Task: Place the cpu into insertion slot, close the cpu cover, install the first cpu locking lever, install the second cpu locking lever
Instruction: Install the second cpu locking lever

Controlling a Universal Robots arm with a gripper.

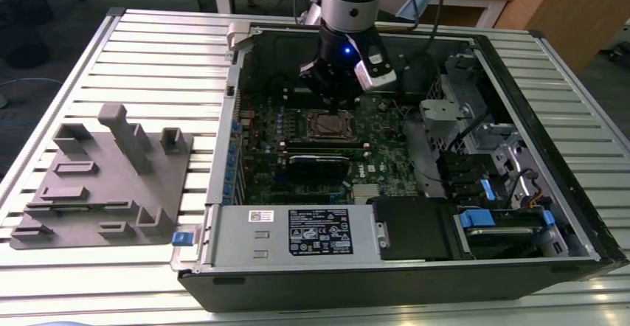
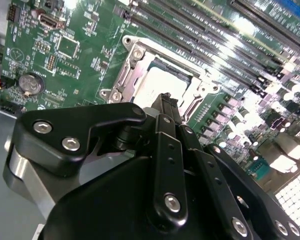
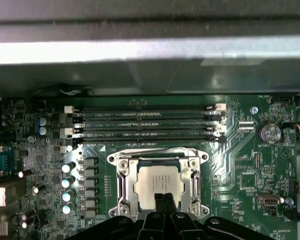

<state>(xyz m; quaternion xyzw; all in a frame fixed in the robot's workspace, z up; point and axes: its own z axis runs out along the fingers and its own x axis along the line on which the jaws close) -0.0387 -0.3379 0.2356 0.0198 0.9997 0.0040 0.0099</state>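
Silvery-grey square cpu (image 3: 159, 183), within its silver frame cover (image 3: 125, 186), seems light, fragile, best edge-held; black gripper (image 3: 164, 198) has jaws pressed together.

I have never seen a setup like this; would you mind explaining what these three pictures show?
It is one robot arm reaching into an open computer case that lies on a slatted table. The exterior view looks on from off the arm; both wrist views come from cameras near its wrist. A grey moulded holder lies beside the case. In the first wrist view the gripper, shut and holding nothing, is right by the cpu, which sits on the green circuit board with the cpu cover down around it.
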